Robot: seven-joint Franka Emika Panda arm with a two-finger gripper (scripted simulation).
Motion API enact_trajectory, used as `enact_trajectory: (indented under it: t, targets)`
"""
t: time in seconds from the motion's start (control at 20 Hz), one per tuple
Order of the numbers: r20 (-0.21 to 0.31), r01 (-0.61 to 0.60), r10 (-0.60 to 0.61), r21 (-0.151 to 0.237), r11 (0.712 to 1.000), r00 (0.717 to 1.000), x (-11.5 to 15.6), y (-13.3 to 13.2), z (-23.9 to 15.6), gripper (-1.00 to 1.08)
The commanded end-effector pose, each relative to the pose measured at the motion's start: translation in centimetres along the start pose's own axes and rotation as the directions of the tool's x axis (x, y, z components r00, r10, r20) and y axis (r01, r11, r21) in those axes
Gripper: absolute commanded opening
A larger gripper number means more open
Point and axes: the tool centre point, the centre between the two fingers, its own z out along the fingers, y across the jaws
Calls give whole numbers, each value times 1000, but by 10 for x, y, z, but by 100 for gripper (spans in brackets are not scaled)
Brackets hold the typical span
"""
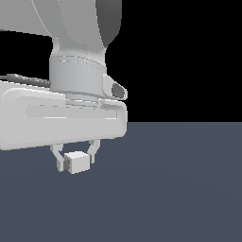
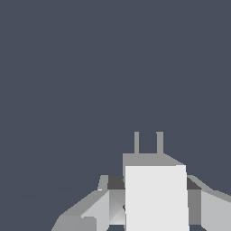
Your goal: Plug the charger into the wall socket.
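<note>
From here I see a flat slate-blue floor point(image 1: 189, 189), plain and unmarked, running back to a straight horizon, a black backdrop point(image 1: 189, 56) above the floor, the same slate-blue filling the wrist view.

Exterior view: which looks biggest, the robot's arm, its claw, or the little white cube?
1. The arm, by far, though it sits nearest the camera.
2. The claw.
3. The charger, gripped between the fingers; it and the claw look close in size, so that order is unsure.
</note>
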Motion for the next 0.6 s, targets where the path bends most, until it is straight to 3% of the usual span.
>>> enact_trajectory:
  t: [0.0,0.25,0.55]
  targets:
    - [-1,-59,59,-5,998,998,5,2,-6,-100]
    - [-4,-200,200,-16,980,980,16,10,-20,-100]
    - [-8,-365,365,-30,931,931,27,21,-37,-100]
